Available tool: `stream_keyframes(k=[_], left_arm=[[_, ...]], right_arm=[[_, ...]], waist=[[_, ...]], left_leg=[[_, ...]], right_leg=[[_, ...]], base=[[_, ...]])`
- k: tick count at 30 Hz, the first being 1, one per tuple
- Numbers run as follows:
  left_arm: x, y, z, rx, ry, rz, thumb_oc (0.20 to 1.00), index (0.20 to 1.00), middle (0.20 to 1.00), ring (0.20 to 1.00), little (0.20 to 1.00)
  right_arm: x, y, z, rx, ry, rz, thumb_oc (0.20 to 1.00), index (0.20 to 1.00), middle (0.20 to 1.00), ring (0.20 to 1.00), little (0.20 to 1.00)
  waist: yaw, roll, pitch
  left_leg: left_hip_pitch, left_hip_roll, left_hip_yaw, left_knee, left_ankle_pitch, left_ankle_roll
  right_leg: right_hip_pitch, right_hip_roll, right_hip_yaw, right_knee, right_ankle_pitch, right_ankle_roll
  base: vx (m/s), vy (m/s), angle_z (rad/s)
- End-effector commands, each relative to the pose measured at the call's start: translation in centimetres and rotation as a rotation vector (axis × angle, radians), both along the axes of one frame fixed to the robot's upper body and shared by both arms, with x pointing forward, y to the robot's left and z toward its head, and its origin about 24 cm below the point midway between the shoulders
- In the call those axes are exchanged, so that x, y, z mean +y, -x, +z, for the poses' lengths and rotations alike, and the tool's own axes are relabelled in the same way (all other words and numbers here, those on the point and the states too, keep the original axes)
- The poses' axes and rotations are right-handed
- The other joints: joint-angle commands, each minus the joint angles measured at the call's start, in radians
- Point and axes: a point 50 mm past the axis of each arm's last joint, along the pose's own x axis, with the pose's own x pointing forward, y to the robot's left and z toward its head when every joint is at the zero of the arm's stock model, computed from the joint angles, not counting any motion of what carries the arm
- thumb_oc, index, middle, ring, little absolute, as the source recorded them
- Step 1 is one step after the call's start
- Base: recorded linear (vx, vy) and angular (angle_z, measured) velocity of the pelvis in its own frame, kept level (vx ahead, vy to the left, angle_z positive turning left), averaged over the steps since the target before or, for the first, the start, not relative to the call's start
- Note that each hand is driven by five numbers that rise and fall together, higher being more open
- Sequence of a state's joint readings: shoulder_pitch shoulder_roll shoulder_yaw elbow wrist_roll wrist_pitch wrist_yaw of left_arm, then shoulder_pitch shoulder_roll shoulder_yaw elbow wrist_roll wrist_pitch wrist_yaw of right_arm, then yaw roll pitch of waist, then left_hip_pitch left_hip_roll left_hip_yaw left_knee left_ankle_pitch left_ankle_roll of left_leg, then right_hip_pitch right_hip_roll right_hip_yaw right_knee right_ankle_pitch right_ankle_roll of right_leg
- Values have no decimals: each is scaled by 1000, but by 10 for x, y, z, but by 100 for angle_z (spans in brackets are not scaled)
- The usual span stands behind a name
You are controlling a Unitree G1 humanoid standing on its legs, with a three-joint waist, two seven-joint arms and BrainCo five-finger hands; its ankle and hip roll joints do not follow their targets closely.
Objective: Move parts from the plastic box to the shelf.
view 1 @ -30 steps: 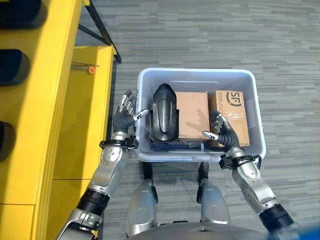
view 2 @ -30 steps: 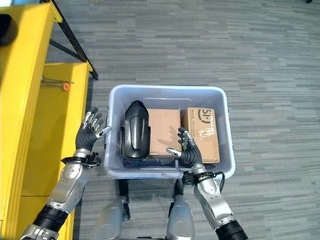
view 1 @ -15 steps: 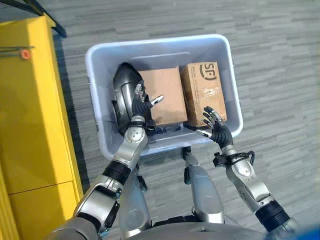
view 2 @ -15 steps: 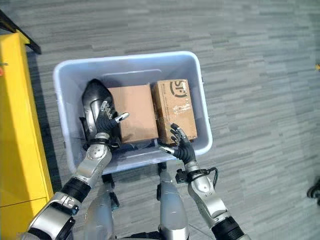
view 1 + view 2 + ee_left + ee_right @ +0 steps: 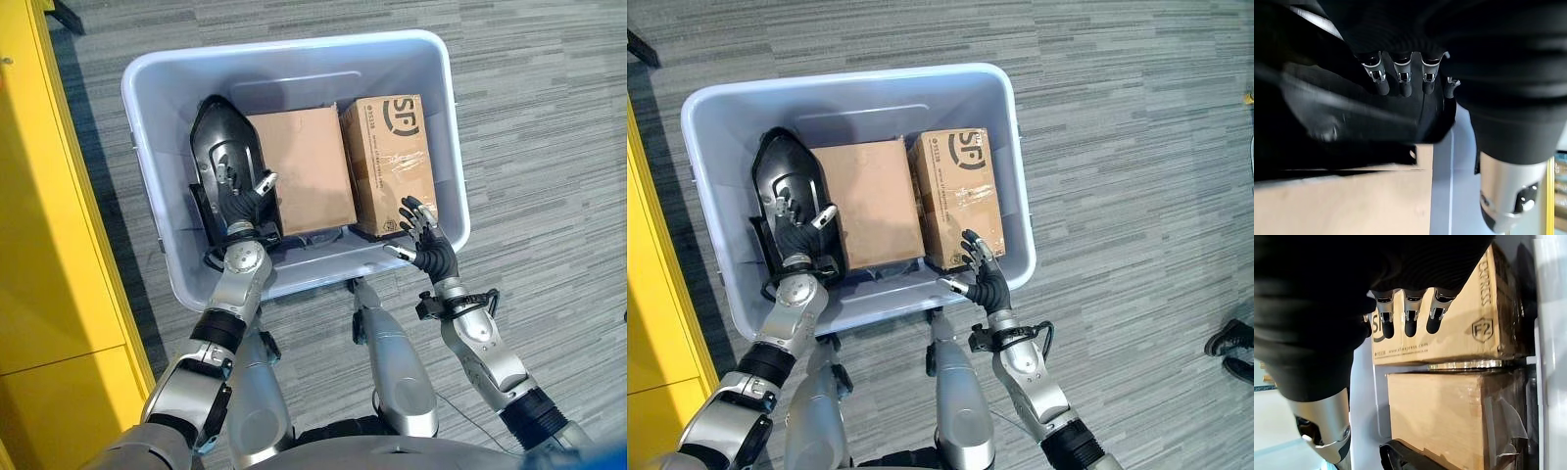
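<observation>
Here, the left hand [image 5: 238,199] is reaching into the plastic box [image 5: 294,70] and hovering with relaxed, spread fingers over the near end of the black part [image 5: 220,147], which is lying along the box's left wall; whether the fingertips are touching it is unclear. Just right of that hand, 2 cardboard boxes [image 5: 300,166] are sitting side by side in the box. The right hand [image 5: 985,279] is hanging open, gripping nothing, at the near right rim, just short of the printed cardboard box [image 5: 961,191].
</observation>
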State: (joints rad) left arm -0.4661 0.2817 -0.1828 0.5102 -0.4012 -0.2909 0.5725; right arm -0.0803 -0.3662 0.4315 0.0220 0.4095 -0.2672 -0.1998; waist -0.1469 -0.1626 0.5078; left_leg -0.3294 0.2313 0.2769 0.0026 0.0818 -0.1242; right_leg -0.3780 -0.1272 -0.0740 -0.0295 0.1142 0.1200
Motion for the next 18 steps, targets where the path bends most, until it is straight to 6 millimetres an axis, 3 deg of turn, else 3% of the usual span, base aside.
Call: stream_keyframes(k=[1, 6, 7, 8, 9, 15, 18], left_arm=[[7, 3, 15, -94, -44, 36, 1000, 1000, 1000, 1000, 1000], [0, -5, 15, -73, -64, 34, 1000, 1000, 1000, 1000, 1000], [-2, -6, 12, -54, -69, 27, 1000, 1000, 1000, 1000, 1000], [-3, -8, 12, -49, -72, 27, 1000, 1000, 1000, 1000, 1000], [-7, -10, 10, -31, -82, 11, 1000, 1000, 1000, 1000, 1000], [-47, -10, 0, 0, -47, -177, 1000, 1000, 1000, 1000, 1000], [-51, -8, -1, 2, -31, -204, 1000, 1000, 1000, 1000, 1000]], right_arm=[[-7, 5, 23, -125, -61, -22, 1000, 1000, 1000, 1000, 1000], [-5, 6, 24, -132, -70, -11, 1000, 1000, 1000, 1000, 1000], [-5, 7, 24, -130, -70, -9, 1000, 1000, 1000, 1000, 1000], [-5, 7, 24, -132, -73, -7, 1000, 1000, 1000, 1000, 1000], [-4, 7, 24, -128, -71, -1, 1000, 1000, 1000, 1000, 1000], [-3, 5, 25, -129, -65, -5, 1000, 1000, 1000, 1000, 1000], [-3, 4, 25, -129, -63, -7, 1000, 1000, 1000, 1000, 1000]], waist=[[12, -33, -17], [4, -48, -6], [1, -48, -5], [-1, -56, -1], [-5, -56, -1], [-12, -57, 10], [-11, -53, 9]], left_leg=[[-13, 72, -33, 72, 16, -38], [-31, 70, -37, 77, 13, -38], [-23, 75, -42, 78, -9, -47], [-34, 71, -36, 80, 12, -39], [-23, 75, -39, 81, -10, -48], [-21, 76, -35, 72, -6, -47], [-21, 74, -34, 70, -5, -47]], right_leg=[[-27, -80, -29, 35, 67, 70], [-39, -78, -29, 34, 71, 69], [-30, -73, -30, 33, 56, 76], [-44, -76, -27, 34, 74, 70], [-36, -70, -25, 34, 59, 77], [-48, -66, -14, 39, 60, 75], [-50, -66, -14, 40, 60, 74]], base=[[-17, -16, 9], [-11, -9, 6], [-24, -8, 5], [49, 12, 2], [0, 0, 0], [8, 4, 0], [0, 0, 0]])
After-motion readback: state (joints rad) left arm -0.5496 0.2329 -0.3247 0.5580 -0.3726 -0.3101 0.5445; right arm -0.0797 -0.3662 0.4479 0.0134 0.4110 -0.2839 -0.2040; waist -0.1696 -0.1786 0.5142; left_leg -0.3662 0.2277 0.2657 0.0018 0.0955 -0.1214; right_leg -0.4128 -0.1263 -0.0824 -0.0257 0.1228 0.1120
